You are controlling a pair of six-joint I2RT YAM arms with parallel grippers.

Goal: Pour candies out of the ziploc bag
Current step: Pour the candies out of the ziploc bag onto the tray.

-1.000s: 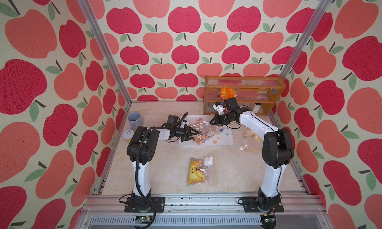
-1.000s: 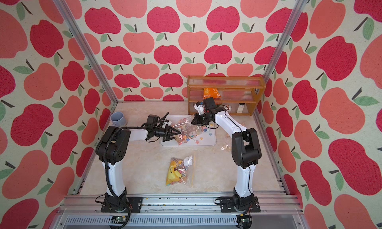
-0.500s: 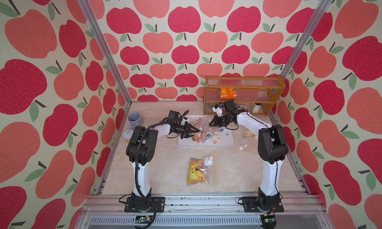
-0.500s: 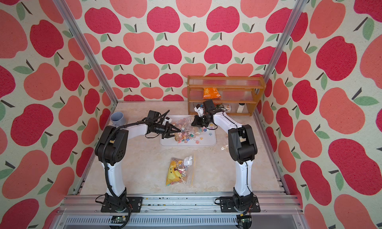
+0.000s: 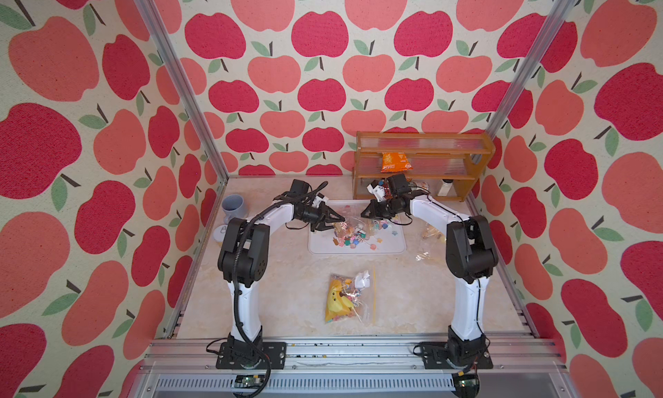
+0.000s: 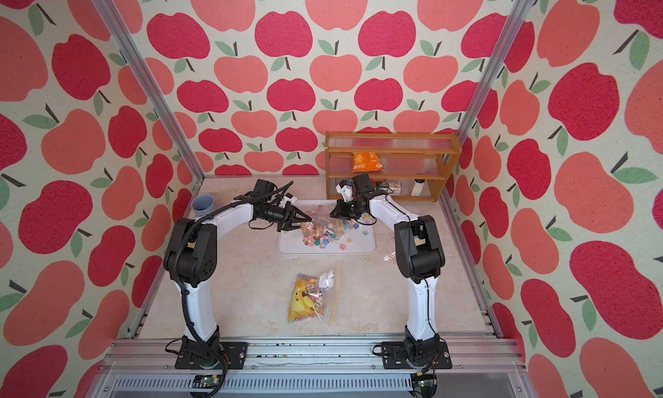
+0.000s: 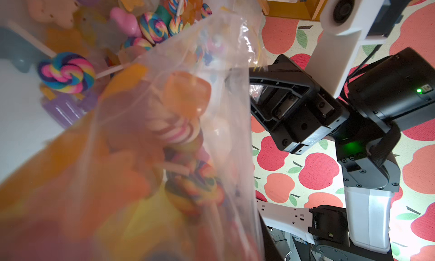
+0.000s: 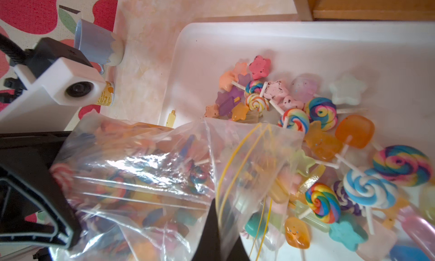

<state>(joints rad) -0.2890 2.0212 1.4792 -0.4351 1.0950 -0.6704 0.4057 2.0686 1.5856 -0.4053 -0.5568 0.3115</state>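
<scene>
Apple-print walls enclose a marbled counter (image 5: 280, 299). Above the white tray (image 5: 394, 249), left end effector (image 5: 340, 220) and right end effector (image 5: 363, 213) pinch the ziploc bag (image 5: 353, 223), mid-pour; candies (image 5: 349, 239) dot the tray. More tilt seems needed.

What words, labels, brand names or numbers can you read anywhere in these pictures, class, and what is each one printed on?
No text can be read with certainty.
orange snack packet on the shelf: white print, too blurred to read.
small tin beside the cup: yellow label with orange pictures, print too small to read.
white bottle on the lowest level of the shelf: no legible marking.
</scene>
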